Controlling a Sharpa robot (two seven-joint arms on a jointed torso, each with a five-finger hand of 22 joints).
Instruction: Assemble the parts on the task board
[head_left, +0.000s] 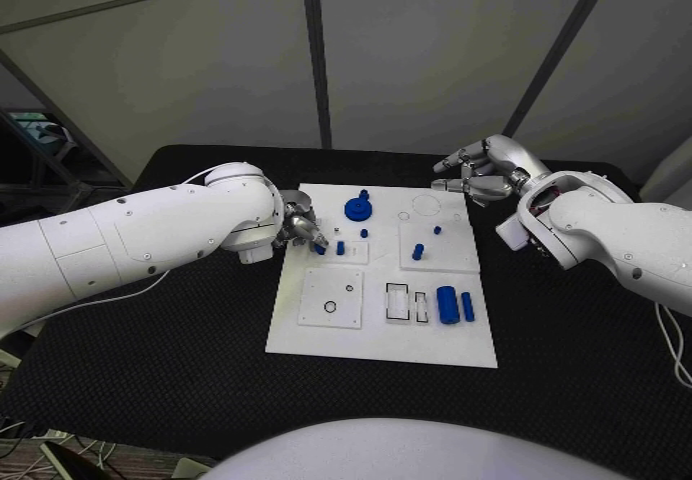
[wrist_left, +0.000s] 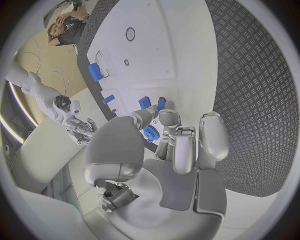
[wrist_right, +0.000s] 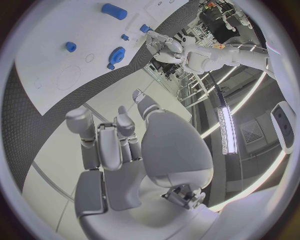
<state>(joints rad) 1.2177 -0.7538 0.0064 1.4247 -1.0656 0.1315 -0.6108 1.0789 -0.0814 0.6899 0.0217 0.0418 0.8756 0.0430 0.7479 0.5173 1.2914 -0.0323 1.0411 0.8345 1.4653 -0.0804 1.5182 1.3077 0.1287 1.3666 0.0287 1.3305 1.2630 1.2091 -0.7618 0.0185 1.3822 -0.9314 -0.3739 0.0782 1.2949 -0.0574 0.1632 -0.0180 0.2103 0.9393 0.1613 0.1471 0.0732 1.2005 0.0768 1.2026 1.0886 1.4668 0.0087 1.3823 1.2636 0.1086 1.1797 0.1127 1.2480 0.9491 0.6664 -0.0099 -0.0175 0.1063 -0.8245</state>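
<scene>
Fingers (wrist_left: 167, 119) of left hand (head_left: 300, 226) at small blue block (wrist_left: 150, 133)

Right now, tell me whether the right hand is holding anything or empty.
Empty. The right hand hovers beyond the task board's far right corner, fingers loosely curled on nothing; its wrist view shows bare fingers.

I see a white board (head_left: 378, 335) with blue parts (head_left: 447, 304) on my black, diamond-textured bench (head_left: 577, 340); both hands silver.
</scene>
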